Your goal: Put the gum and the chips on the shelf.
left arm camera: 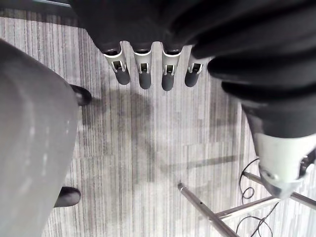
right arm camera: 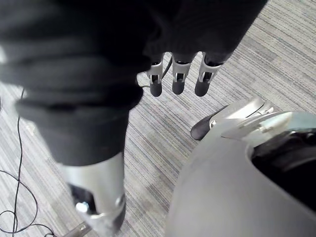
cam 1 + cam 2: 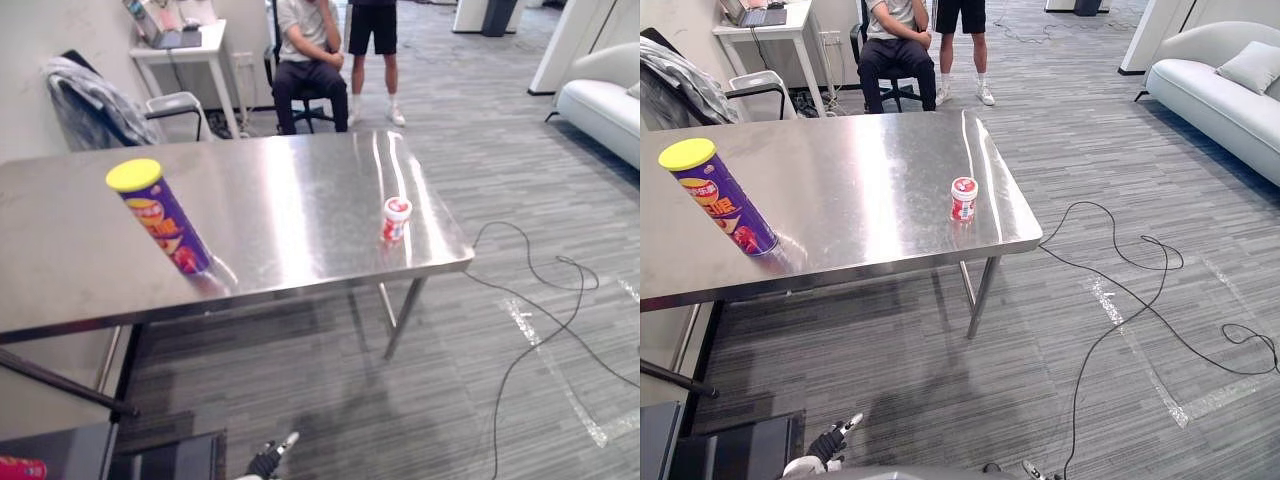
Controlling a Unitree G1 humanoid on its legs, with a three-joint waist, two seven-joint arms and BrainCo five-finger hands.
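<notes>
L hand, R hand: blk ribbed covers, silver fingers, dark tips.

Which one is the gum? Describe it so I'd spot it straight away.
Look at the steel table. Near its right front corner stands the gum. It is a short red-and-white tub, unlike the tall purple chips can with a yellow lid far to its left.

Purple chips can; gum tub — standing

left hand cut off at edge, sofa cropped
</notes>
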